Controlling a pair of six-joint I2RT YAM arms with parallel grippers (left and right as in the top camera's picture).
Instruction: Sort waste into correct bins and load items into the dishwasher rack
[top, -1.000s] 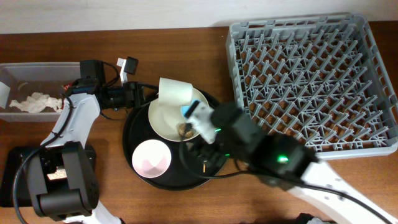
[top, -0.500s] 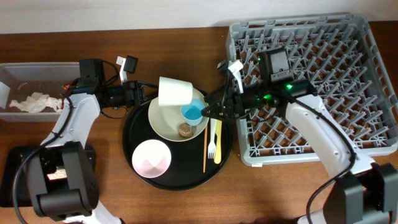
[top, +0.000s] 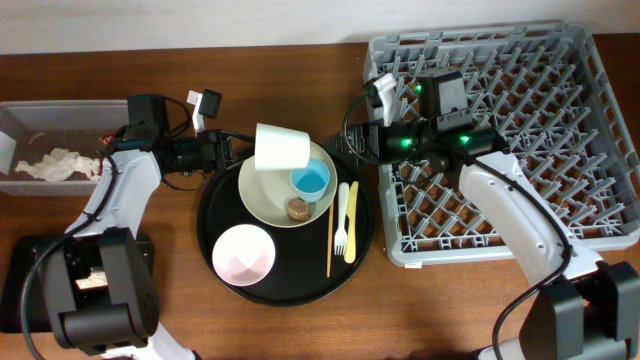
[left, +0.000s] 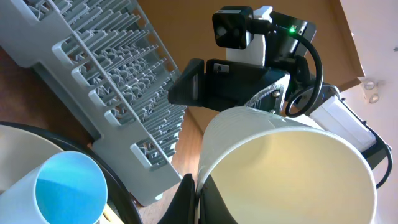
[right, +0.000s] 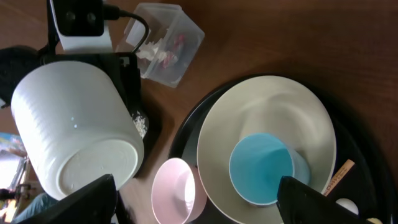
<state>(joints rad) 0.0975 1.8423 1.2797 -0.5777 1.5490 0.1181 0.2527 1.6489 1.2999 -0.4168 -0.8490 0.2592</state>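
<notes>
The round tray (top: 290, 275) sits mid-table, with the dishwasher rack (top: 540, 110) just to its right. The plate (top: 268, 190) lies on the tray's rear half. On it, the upright cup (top: 311, 181) stands to the right and the food lump (top: 297, 208) lies just in front of that cup. The tipped cup (top: 280, 147) is held on its side in the left gripper, above the plate's rear-left rim. The bowl (top: 244, 253) sits on the tray's front left. Along the tray's right side lie the stick (top: 329, 240), fork (top: 341, 215) and knife (top: 351, 220), in that order from left to right. The tub (top: 60, 130) stands at the far left with napkins (top: 55, 165) in it, and the shallow tray (top: 25, 280) lies in front of it.
</notes>
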